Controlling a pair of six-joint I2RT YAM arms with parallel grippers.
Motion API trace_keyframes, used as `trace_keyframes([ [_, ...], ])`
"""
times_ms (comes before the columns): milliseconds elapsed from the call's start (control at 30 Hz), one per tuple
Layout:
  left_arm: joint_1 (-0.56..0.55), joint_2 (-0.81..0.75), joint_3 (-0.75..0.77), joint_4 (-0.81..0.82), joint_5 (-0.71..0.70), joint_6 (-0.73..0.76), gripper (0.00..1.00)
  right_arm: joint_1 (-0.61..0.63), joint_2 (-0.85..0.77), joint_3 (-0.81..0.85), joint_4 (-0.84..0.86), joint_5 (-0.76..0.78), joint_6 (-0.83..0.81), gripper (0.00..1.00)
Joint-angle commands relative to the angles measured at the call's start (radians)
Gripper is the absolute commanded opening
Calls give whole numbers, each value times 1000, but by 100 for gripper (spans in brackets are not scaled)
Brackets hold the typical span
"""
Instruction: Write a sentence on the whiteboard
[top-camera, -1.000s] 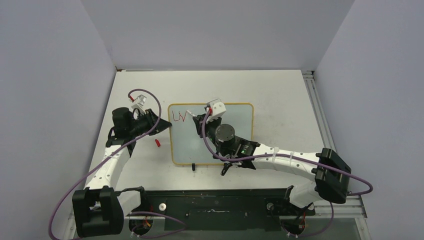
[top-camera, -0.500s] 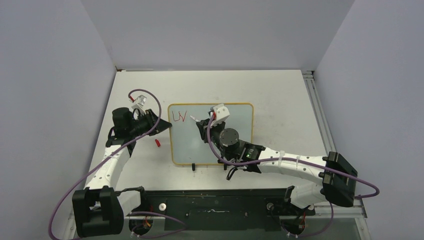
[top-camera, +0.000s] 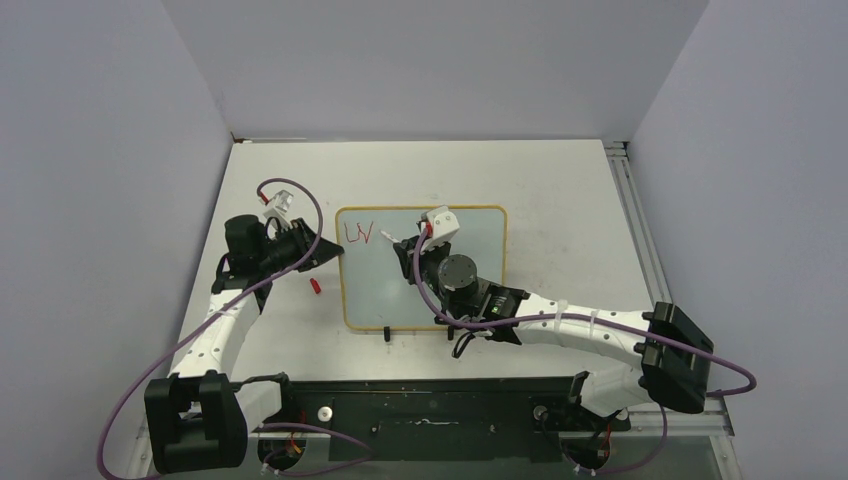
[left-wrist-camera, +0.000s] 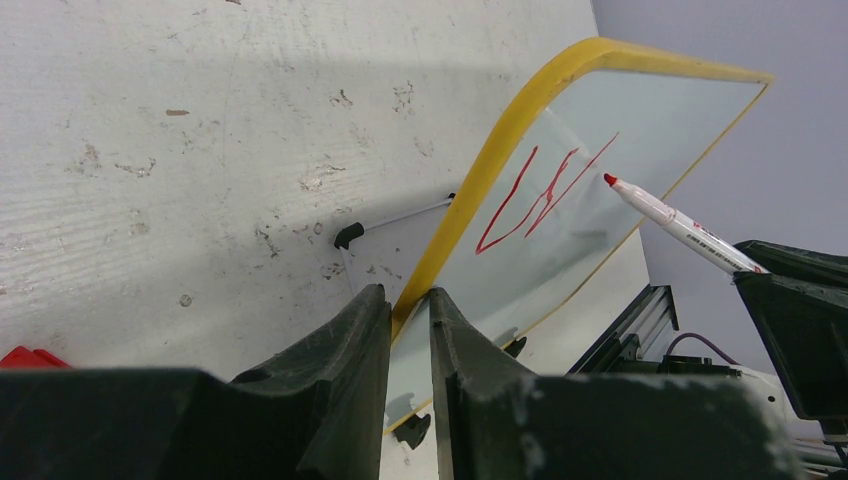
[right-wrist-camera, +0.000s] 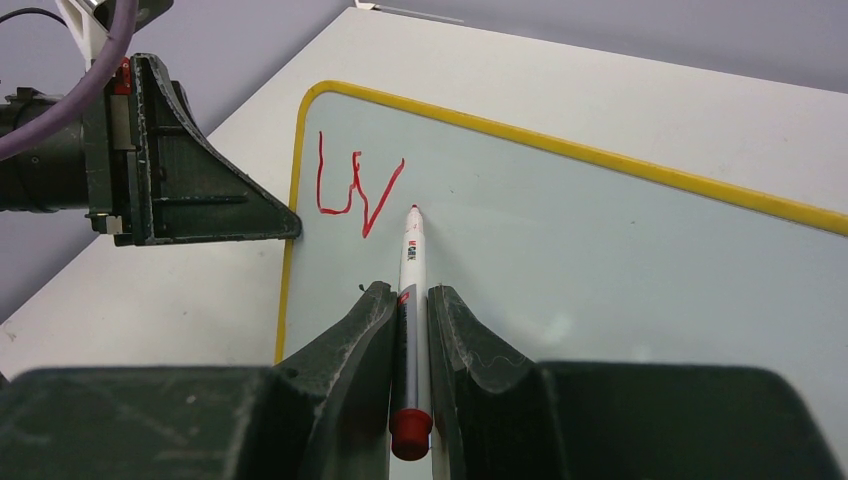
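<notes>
The yellow-framed whiteboard (top-camera: 375, 285) lies in the middle of the counter (top-camera: 560, 200), with only a red W (top-camera: 358, 233) near its far-left corner. The left hand (left-wrist-camera: 410, 300) pinches its left edge. The right hand (right-wrist-camera: 408, 295), clamped on the marker (right-wrist-camera: 411, 250), has drifted slightly away from the letter.

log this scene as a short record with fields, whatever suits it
board: whiteboard with a yellow frame, on the table
writing: one red letter, a W, in the board's far left corner
left hand: shut on the whiteboard's left edge
right hand: shut on a marker, red tip pointing away from the arm
marker tip: just right of the W; contact with the board cannot be told
loose item: small red piece on the table left of the board, perhaps the cap
</notes>
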Motion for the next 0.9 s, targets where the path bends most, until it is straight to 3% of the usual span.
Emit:
trace_keyframes([
  [0, -4, 3, 51, 8, 13, 17, 19, -8, 15, 7, 46, -2, 12, 5],
  [867, -4, 3, 51, 7, 15, 20, 19, -13, 37, -24, 23, -29, 36, 5],
])
